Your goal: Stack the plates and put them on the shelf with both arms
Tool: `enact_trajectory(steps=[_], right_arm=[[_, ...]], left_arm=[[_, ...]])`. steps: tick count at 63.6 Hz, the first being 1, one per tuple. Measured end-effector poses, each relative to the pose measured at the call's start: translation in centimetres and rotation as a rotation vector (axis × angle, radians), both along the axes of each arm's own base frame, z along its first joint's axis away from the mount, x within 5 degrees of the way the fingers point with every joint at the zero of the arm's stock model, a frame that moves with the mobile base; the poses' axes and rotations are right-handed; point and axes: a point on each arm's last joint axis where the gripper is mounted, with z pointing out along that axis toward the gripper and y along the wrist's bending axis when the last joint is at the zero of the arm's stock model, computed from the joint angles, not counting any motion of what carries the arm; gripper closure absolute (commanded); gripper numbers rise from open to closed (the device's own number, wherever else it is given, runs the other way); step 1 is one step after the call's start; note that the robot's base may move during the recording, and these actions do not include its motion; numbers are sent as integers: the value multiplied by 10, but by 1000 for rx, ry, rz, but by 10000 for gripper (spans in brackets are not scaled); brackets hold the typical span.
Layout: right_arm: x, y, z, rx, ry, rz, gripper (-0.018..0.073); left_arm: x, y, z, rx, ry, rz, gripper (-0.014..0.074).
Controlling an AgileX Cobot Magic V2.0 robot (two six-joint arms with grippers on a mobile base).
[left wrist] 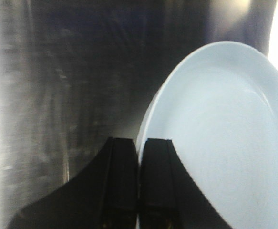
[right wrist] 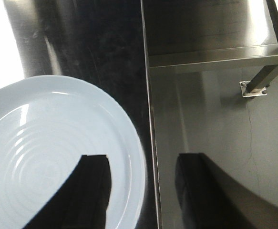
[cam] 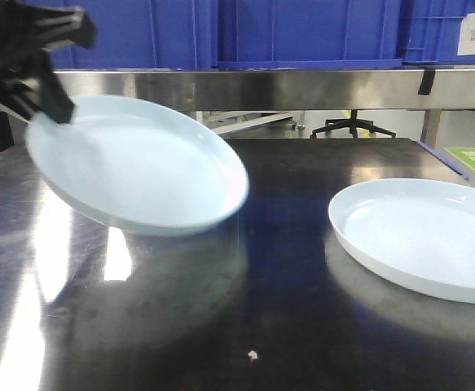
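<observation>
Currently: left gripper (left wrist: 139,186) clenched on the left rim of the lifted plate (cam: 139,167), which hangs tilted above the dark tabletop (cam: 245,309) at scene left. Second plate (cam: 424,236) lies flat on the tabletop at right. Right gripper (right wrist: 143,191) is spread wide, grasping nothing; one finger (right wrist: 88,191) is over the second plate, the other past the table edge. Shelf rail (cam: 261,88) runs along the far side, blue crates (cam: 302,32) above it.

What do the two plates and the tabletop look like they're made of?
The lifted plate and the resting plate: probably glazed ceramic, maybe melamine; glossy pale bluish-white with soft highlights. The tabletop: likely polished steel; dark, streaked, mirroring plates and lights.
</observation>
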Motion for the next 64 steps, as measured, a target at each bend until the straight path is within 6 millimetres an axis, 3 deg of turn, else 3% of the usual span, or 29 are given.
enact_trajectory(steps=[9, 18, 22, 31, 36, 41, 46, 49, 50, 54, 64], right_arm=[[0, 0, 0, 0, 0, 0, 125], [0, 0, 0, 0, 0, 0, 125], [0, 0, 0, 0, 0, 0, 125], [0, 0, 0, 0, 2, 0, 125], [0, 0, 0, 0, 2, 0, 125], [0, 0, 0, 0, 2, 0, 125], [0, 0, 0, 0, 2, 0, 125], [0, 0, 0, 0, 2, 0, 125], [0, 0, 0, 0, 2, 0, 125], [0, 0, 0, 0, 2, 0, 125], [0, 0, 0, 0, 2, 0, 125]], left_arm=[[13, -25, -15, 21, 30, -51, 507], [22, -37, -27, 50, 43, -77, 491], [25, -37, -31, 66, 47, -83, 442], [26, -36, -33, 114, 45, -100, 225], [26, -35, -33, 135, 40, -109, 171], [26, -34, -33, 148, 40, -113, 197], [26, -34, -33, 153, 39, -115, 339], [26, -34, -33, 153, 40, -114, 519], [26, -34, -33, 153, 40, -114, 537], [26, -33, -32, 153, 39, -114, 481], [22, -24, -12, 131, -2, -91, 500]])
